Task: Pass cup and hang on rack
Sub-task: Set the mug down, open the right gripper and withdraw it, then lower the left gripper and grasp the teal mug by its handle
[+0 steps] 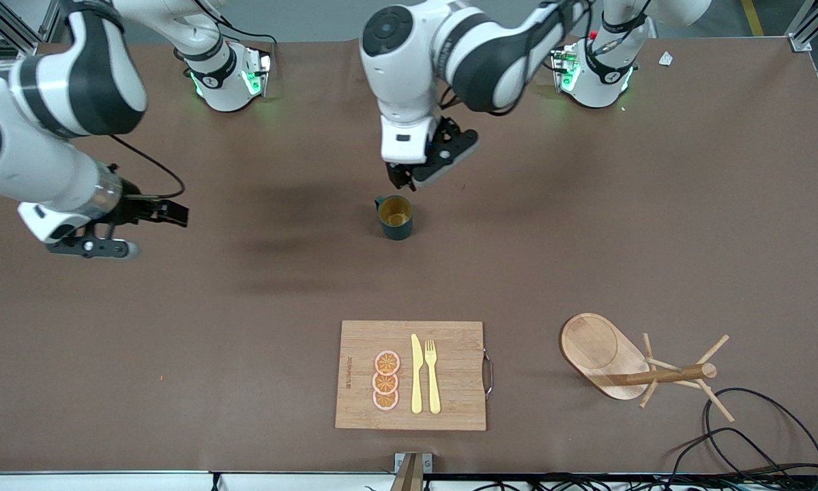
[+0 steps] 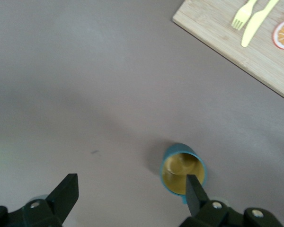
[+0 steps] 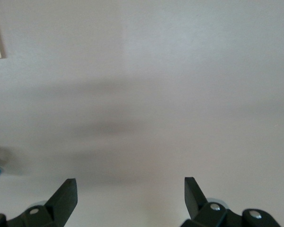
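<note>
We have the cup (image 1: 396,217) standing upright on the bare table (image 1: 258,327) near its middle, yellow inside showing, its small handle pointing to about 10 o'clock in the front view. The left gripper (image 1: 403,179) hangs well above and beside the cup's rim, at about 12 o'clock from it, with its jaws spread wide and nothing between them; in the left wrist view 1 finger (image 2: 195,191) already overlaps the rim of the cup (image 2: 182,173) while the other stands well off to the side. To take it well, we judge that we should shift so the wall or the rim sits squarely between the 2 fingers, keep clear of the handle so it stays free for a peg, then lower and close. The right gripper (image 1: 151,228) moves, also wide and empty, over bare table at 9 o'clock from the cup. The rack (image 1: 637,365) is at about 4 o'clock from the cup, beside the cutting board (image 1: 412,375).
</note>
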Motion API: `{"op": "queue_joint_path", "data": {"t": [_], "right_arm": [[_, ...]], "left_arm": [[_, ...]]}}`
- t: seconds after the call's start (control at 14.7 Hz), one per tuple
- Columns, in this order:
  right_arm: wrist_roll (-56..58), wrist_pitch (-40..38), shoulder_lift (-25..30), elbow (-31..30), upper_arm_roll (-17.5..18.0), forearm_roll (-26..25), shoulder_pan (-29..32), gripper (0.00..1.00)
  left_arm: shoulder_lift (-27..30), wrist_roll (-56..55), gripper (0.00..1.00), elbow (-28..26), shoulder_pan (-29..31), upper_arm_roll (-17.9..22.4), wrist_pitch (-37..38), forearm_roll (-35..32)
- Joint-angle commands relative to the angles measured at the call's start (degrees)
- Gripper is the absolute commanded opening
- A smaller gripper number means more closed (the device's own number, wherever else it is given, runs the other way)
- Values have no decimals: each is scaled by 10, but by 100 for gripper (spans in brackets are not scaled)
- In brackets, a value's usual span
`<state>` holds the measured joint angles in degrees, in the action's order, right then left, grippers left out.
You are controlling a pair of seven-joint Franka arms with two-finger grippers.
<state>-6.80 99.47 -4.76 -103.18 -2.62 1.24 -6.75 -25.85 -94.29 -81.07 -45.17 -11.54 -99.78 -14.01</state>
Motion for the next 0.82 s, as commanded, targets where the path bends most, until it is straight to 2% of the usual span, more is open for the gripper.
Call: {"op": "queue_joint_path", "data": {"t": [0.0, 0.27, 0.41, 0.61, 0.75], "right_arm": [[49, -7, 31, -15, 11, -5, 43, 100], [89, -20, 36, -11, 11, -7, 90, 100], [88, -28, 35, -6, 11, -7, 93, 100], [85, -51, 31, 24, 11, -7, 93, 100], [85, -88, 16, 69, 11, -11, 96, 100]], "left_arm": [[-39, -58, 100, 21, -45, 8, -23, -42], [-109, -141, 98, 57, -104, 12, -45, -113], [-149, -197, 97, 79, -131, 13, -52, -166], [-188, -273, 95, 86, -163, 13, -73, -244], [-219, -297, 92, 101, -178, 14, -77, -261]]}}
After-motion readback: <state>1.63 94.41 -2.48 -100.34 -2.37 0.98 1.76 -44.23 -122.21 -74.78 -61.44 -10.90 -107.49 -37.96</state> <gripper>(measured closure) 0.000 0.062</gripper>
